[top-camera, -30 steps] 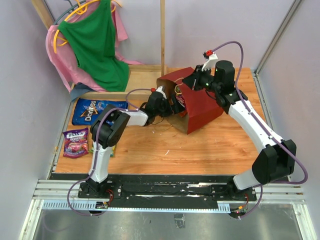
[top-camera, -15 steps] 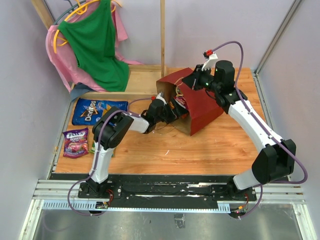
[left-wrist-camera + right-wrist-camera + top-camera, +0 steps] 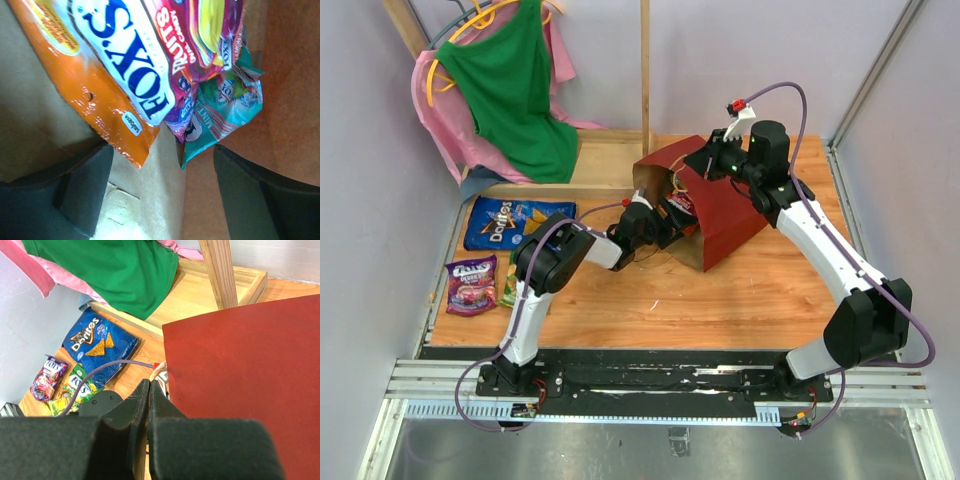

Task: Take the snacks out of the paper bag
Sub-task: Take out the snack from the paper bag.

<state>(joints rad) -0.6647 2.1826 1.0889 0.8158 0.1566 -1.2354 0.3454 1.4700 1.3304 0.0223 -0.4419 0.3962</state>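
Left claw (image 3: 162, 150) gapes wide at the dark red paper bag's (image 3: 730, 215) mouth, facing an orange glossy packet (image 3: 92, 100); right claw (image 3: 148, 387) is pressed shut beside the bag's rim.

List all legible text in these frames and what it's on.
"Doritos": blue bag.
"FOX'S": white oval on orange packet, upside down.
"RUITS", start hidden: pink wrapper beside that oval.
"MIN", rest unclear: teal packet.
Purple packet, green packet: print too blurred to read.
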